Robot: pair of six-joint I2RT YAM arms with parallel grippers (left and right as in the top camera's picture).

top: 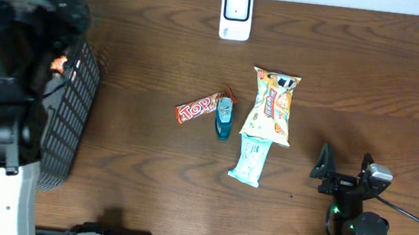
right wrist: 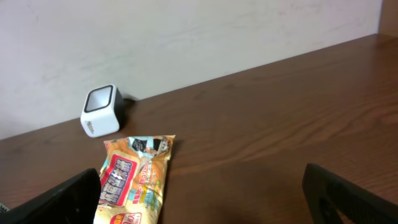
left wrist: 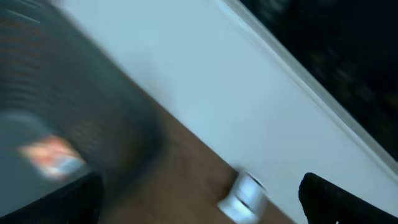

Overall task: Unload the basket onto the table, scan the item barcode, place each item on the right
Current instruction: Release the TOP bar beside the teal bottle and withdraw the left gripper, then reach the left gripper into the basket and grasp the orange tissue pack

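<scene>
With left tool (left wrist: 199, 208) and right tool (top: 342, 167) released, empty, grasping the slick snack bag (top: 272, 112) off the desk (top: 147, 42) risked a slip.

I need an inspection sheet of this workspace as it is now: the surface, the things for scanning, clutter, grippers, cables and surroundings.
Surface: brown wooden table, no spills seen.
Job's things: white scanner at the far edge; candy bar, blue bottle, yellow snack bag and pale blue packet grouped mid-table.
Clutter: black basket at the table's left end; something orange inside, too blurred to name.
Grippers: left gripper open, empty, by the basket; right gripper open, empty, facing the snack bag.
Cables: one black cable trailing to the right behind the right gripper.
Surroundings: pale wall behind the table.
</scene>
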